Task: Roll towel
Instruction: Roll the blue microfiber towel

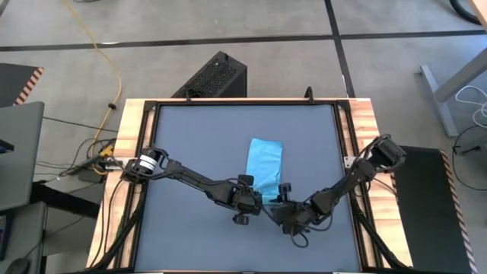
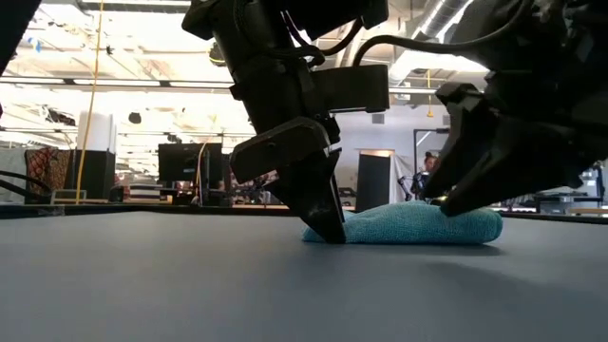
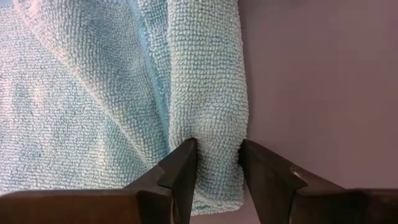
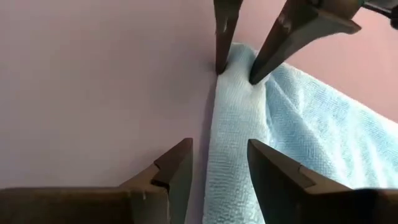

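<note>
Left end effector (image 3: pixel 217 165) pinches the rolled near edge of the towel (image 1: pixel 265 165); right end effector (image 4: pixel 219 168) straddles that same fold, narrowly parted, its grip uncertain; towel lies mid-counter (image 1: pixel 198 137); black box (image 1: pixel 213 76) stands on the floor beyond.

black box (image 1: pixel 214 76) | yellow cable (image 1: pixel 114 68) | grey table (image 1: pixel 456 72) | monitors (image 2: pixel 180 163)
</note>
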Robot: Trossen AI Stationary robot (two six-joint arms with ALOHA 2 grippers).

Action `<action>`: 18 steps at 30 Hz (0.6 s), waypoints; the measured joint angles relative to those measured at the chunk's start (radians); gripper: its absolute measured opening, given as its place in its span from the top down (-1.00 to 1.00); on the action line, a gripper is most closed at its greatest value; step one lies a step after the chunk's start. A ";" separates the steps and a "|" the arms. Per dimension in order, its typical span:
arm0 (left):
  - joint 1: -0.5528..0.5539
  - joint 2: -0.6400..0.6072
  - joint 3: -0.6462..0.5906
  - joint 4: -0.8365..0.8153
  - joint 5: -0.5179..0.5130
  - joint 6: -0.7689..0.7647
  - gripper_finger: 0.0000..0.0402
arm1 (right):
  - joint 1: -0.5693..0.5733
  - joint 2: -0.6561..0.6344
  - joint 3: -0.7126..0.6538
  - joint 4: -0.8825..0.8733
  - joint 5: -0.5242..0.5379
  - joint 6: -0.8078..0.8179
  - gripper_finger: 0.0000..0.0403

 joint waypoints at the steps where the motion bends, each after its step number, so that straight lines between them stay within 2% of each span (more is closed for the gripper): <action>1: 0.000 0.000 0.000 0.000 0.001 0.001 0.39 | -0.006 0.000 0.000 -0.004 -0.001 0.002 0.12; 6: 0.000 0.000 0.000 0.000 0.002 0.002 0.39 | -0.038 0.024 0.000 -0.014 -0.036 0.015 0.12; 18: 0.000 0.000 0.001 -0.011 0.002 -0.014 0.39 | -0.077 0.078 0.003 -0.045 -0.018 0.019 0.12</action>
